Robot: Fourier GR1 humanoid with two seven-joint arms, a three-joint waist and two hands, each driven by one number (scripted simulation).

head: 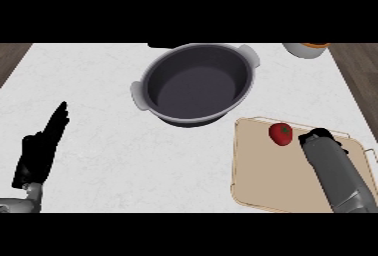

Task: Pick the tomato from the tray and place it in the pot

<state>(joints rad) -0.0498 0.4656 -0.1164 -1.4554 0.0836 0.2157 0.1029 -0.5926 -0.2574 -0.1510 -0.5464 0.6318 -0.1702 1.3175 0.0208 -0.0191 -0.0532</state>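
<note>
Fingers (pixel 57 117) of the left hand (pixel 38 152) are straight and released, holding nothing, at the left of the white counter (pixel 111 75). A dark pot (pixel 193 82) stands mid-counter near the far edge. The tan tray (pixel 269 175) lies just right of it and nearer. The right hand (pixel 316 136) hangs over the tray's far end; I cannot tell whether it is released or clenched. The tomato (pixel 280 134) lies on the tray, just left of that hand; contact is unclear.
</note>
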